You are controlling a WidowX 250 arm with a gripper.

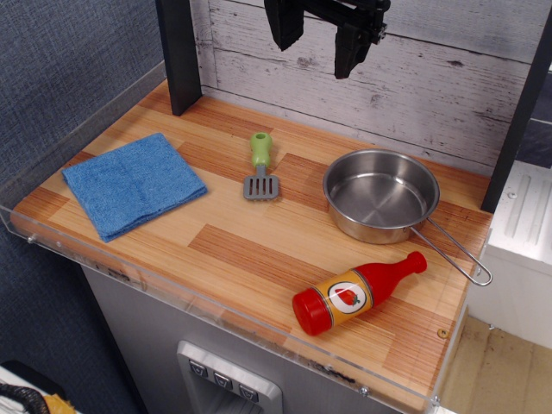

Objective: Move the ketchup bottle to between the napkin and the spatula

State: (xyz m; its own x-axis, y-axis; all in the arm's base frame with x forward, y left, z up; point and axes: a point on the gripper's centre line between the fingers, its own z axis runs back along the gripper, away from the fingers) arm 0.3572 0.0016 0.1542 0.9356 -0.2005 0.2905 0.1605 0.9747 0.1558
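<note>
Red ketchup bottle lying flat, claw high above, apart

Bare wood between napkin and spatula; pan crowds right side

The claw hangs high over the back of the desk, fingers apart, holding nothing. The bottle lies on its side near the front right, beside the pan. The napkin lies flat at left, the spatula between napkin and pan.
</note>
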